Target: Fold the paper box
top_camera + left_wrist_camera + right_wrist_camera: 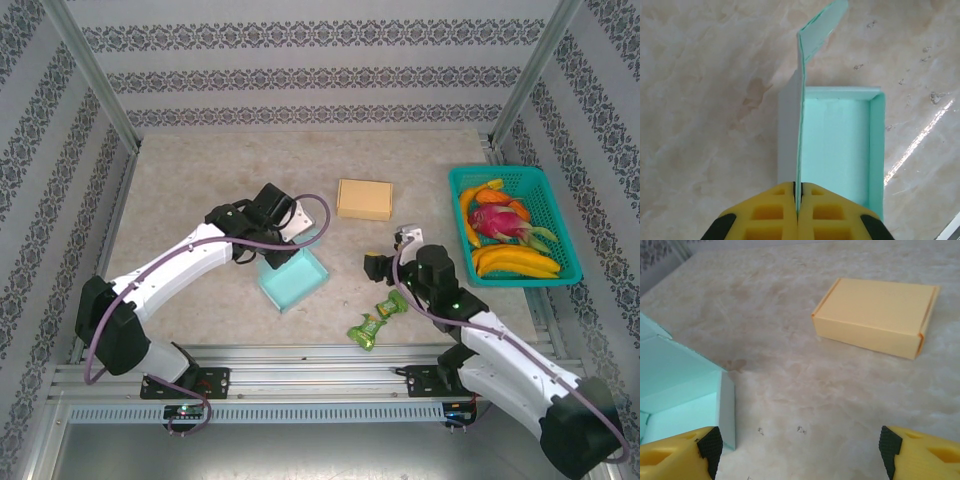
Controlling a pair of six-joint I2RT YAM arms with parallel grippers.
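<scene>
Left tool (pixel 797 199) pinching flap (pixel 817 30) of teal box (pixel 840 150); right tool (pixel 800 450) spread over table (pixel 790 365).

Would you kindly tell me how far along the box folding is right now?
Done: the teal box has its walls up as a tray. In hand: the left end effector is shut on the lid flap, holding it upright. Left: folding the lid down; the right end effector is open, empty. The yellow box looks closed.

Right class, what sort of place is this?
Likely a robot test cell: patterned screen walls on aluminium posts, arms bolted to a rail, and props like a teal paper box and fruit basket.
</scene>
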